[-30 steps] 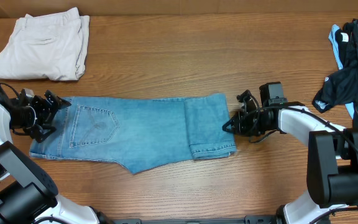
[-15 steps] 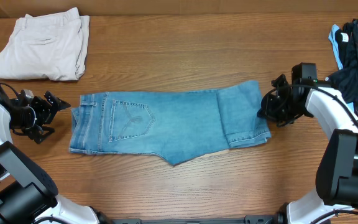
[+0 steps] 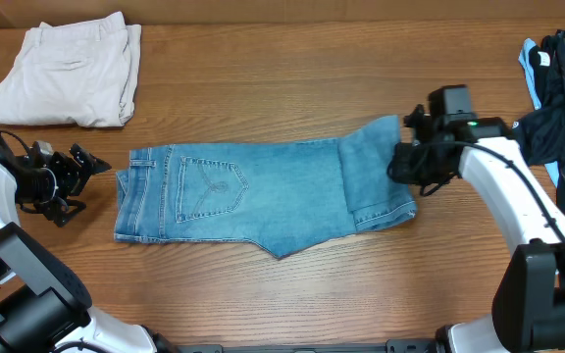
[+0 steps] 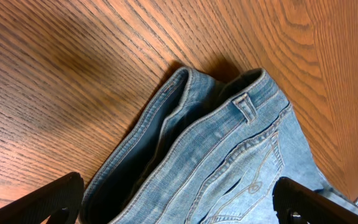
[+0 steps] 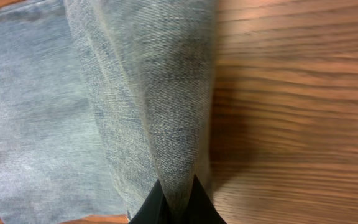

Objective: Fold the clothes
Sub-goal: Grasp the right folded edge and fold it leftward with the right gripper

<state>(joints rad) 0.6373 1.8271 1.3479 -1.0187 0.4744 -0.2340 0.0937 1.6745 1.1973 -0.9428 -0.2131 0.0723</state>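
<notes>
The light blue jeans (image 3: 263,191) lie folded across the table's middle, waistband to the left, back pocket up, legs doubled over at the right. My right gripper (image 3: 405,162) is shut on the folded right edge of the jeans (image 5: 160,93) and lifts it off the wood. My left gripper (image 3: 78,169) is open just left of the waistband, apart from it; the waistband and a belt loop (image 4: 244,107) show between its fingers (image 4: 179,202).
Cream-beige trousers (image 3: 67,74) lie folded at the far left corner. A black garment with white lettering and blue trim (image 3: 557,88) lies at the right edge, close behind my right arm. Bare wood runs along the near side.
The jeans slid right as my right gripper pulled their folded edge; now that gripper has moved back left and up with the edge raised. My left gripper stayed open in place.
</notes>
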